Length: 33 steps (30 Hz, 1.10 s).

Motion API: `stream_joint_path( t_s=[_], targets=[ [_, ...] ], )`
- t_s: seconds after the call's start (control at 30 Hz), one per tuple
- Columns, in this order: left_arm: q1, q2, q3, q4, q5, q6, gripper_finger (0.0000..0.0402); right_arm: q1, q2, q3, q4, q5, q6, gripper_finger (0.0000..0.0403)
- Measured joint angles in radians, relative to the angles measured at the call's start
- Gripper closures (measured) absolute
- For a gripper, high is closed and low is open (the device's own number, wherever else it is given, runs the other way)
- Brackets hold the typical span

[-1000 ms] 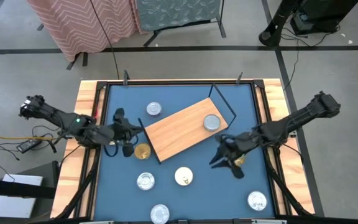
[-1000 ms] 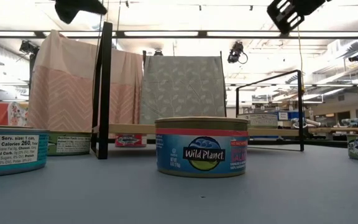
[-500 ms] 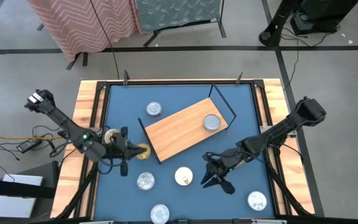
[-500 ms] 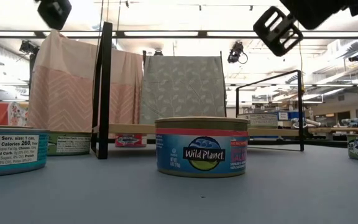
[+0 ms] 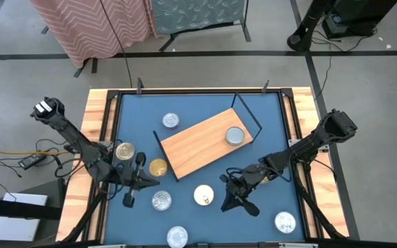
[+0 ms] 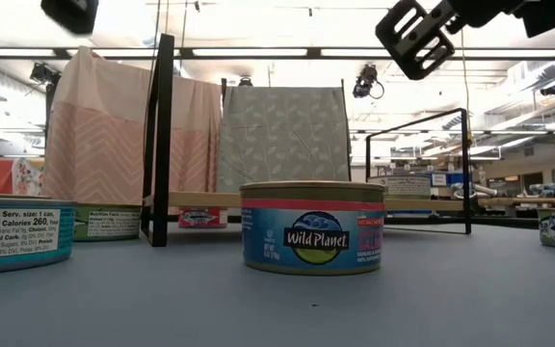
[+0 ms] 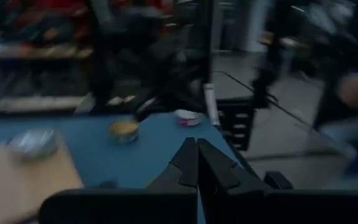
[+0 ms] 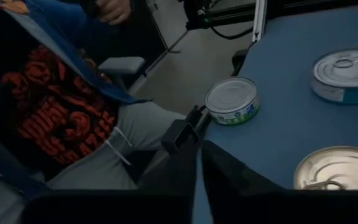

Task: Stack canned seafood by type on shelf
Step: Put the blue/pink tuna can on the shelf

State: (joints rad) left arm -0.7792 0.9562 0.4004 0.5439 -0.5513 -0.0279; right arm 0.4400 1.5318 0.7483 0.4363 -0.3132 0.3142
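- Nine tins show from above: five with silver lids, four with gold ones. One is on the shelf and eight are on the blue worktop (image 5: 267,110).
- Left hand (image 5: 150,181): its fingers are pressed together with nothing between them. It is over the worktop's near-left part and points toward the middle.
- A dull gold tin (image 5: 125,151) sits close to the left rim, just behind that hand.
- A bright gold tin (image 5: 158,167) lies just beside the shelf's near-left end.
- A silver tin (image 5: 170,121) lies alone behind the shelf, with open blue around it.
- Two more silver tins are in front, one (image 5: 161,200) near the left hand's tip and one (image 5: 177,236) at the front rim.
- Shelf (image 5: 202,146): one light-wood board near the worktop's middle. Its long axis runs on a slant from near-left to far-right, and a black wire frame stands at each end.
- Most of the board is bare. A single silver tin (image 5: 235,136) lies flat on it toward the far-right end.
- A gold-and-white tin (image 5: 204,195) lies in front of the shelf, just left of the right hand.
- Right hand (image 5: 227,201): narrow, its fingers together and empty. It is raised over the front middle and points toward the front edge.
- The last silver tin (image 5: 285,222) sits in the near-right corner, and the blue around it is open.
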Motion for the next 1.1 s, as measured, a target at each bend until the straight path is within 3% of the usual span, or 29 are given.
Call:
stream_joint_path(
  t_s=[0.13,0.27,0.37,0.5,0.73,0.9,1.1],
  targets=[
    [-0.001,0.000,0.000,0.090,0.124,0.259,0.0399,-0.004,-0.035,0.000,-0.095,0.117,-0.054,0.0389],
    [0.001,0.000,0.001,0.220,0.084,0.264,0.0397,-0.004,-0.062,0.053,-0.301,0.257,-0.080,0.0395],
    [-0.002,-0.002,0.041,0.190,0.081,0.311,0.0396,0.005,-0.059,0.154,-0.509,0.317,-0.096,0.0396],
    [-0.009,-0.002,0.174,-0.139,0.073,0.326,0.0395,0.024,-0.043,0.293,-0.701,0.345,-0.135,0.0396],
    [-0.040,-0.007,0.543,-0.936,0.061,0.101,0.0395,0.048,-0.046,0.403,-0.749,0.354,-0.199,0.0397],
    [-0.153,-0.056,0.673,-1.173,-0.064,-0.022,0.0399,0.058,-0.046,0.406,-0.784,0.412,-0.203,0.0397],
    [-0.341,-0.166,0.653,-1.434,-0.268,-0.342,0.0400,0.058,-0.046,0.406,-0.804,0.418,-0.160,0.0397]
  ],
)
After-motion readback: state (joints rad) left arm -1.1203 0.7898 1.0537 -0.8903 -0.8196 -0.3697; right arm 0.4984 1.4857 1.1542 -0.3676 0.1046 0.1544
